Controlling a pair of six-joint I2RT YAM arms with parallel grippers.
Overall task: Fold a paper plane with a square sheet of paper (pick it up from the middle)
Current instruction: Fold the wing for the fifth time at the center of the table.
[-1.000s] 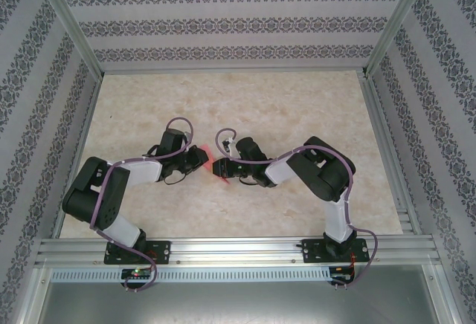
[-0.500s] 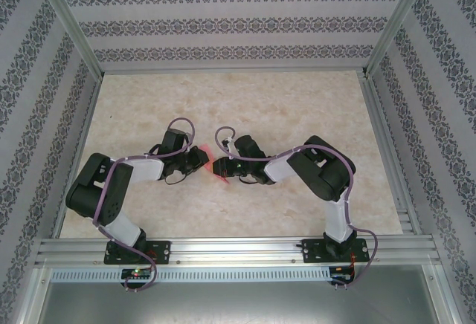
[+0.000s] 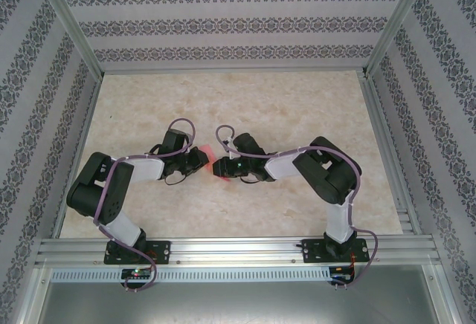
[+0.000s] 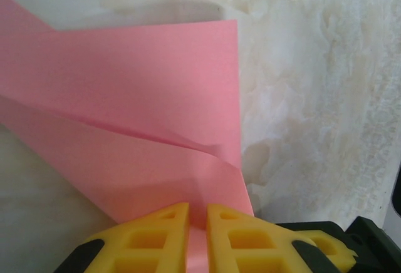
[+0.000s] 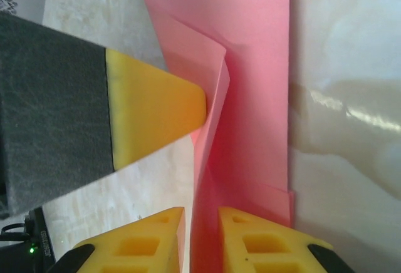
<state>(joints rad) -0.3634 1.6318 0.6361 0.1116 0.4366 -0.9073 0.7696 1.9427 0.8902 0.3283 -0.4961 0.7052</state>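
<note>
The salmon-pink sheet of paper (image 4: pixel 138 85), partly folded with a raised crease, lies on the table's middle between both grippers (image 3: pixel 210 153). My left gripper (image 4: pixel 198 207) is shut on one edge of it, a strip of pink showing between its yellow fingers. From the opposite side my right gripper (image 5: pixel 200 210) straddles the paper's (image 5: pixel 257 97) upright fold. Its jaws stand slightly apart, with bare table showing between one finger and the fold. The left gripper's fingertip (image 5: pixel 156 110) touches that fold from the side. From above, the left gripper (image 3: pixel 202 159) and right gripper (image 3: pixel 217 166) nearly meet and cover most of the paper.
The marble-patterned table (image 3: pixel 297 108) is walled by patterned panels on three sides, with metal posts (image 3: pixel 71 27) at the back corners. An aluminium rail (image 3: pixel 238 250) carrying both arm bases runs along the near edge.
The right gripper has let its jaws part a little around the fold and edged slightly left. The left gripper has kept its hold and barely moved.
</note>
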